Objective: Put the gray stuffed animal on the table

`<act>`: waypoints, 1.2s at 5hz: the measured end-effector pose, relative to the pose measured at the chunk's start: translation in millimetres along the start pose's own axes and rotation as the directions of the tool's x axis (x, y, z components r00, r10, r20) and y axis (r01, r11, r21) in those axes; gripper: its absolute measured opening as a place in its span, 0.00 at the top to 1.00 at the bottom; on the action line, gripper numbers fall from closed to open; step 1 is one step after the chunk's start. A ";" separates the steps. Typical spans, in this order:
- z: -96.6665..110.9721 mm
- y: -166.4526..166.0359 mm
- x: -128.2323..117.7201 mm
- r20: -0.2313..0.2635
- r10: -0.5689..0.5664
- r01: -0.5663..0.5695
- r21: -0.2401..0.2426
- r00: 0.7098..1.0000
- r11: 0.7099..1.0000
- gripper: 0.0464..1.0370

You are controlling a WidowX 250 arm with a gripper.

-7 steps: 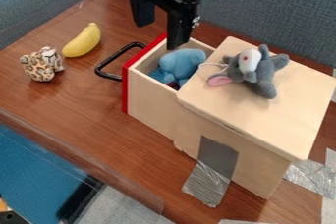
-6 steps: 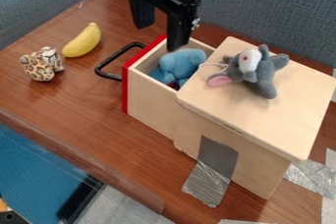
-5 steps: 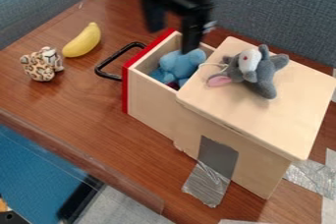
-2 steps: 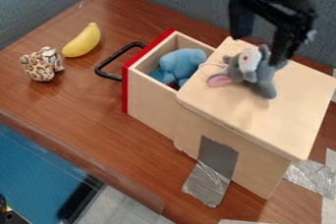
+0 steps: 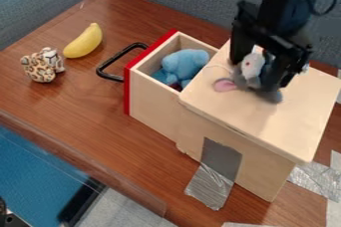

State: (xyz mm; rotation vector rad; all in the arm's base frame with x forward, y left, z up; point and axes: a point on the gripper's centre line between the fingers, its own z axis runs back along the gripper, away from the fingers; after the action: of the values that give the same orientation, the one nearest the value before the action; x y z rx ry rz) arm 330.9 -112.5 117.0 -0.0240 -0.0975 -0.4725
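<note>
My pincer (image 5: 254, 75), open, astride the gray stuffed animal (image 5: 251, 73) atop the wooden box (image 5: 266, 169). Placed so, I judge, to pinch its soft body, then lower it to the surface (image 5: 80, 96) beside the box.

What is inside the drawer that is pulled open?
A blue toy and a bit of something dark red. What lies beneath the toy or under the box top is hidden.

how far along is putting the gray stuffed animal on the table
Done: the black two-finger gripper is down at the gray plush mouse with pink ears, fingers on either side of it.
In hand: no firm grip shows; the mouse is over the light wooden box's top.
Left: grip it, lift it clear and set it on the brown wooden table.
</note>
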 end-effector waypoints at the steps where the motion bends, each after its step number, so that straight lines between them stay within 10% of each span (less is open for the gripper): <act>1: -6.8 2.1 -4.7 -0.009 -0.007 0.007 0.016 1.000 1.000 0.08; 3: -1.6 15.3 -9.0 -0.022 -0.008 0.008 0.004 1.000 1.000 0.40; 6: 41.5 120.8 -16.2 0.075 0.163 -0.166 0.041 0.984 0.985 0.44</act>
State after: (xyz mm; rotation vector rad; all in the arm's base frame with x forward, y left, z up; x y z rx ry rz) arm 367.9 4.3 156.6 -0.0027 -0.1759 -0.3042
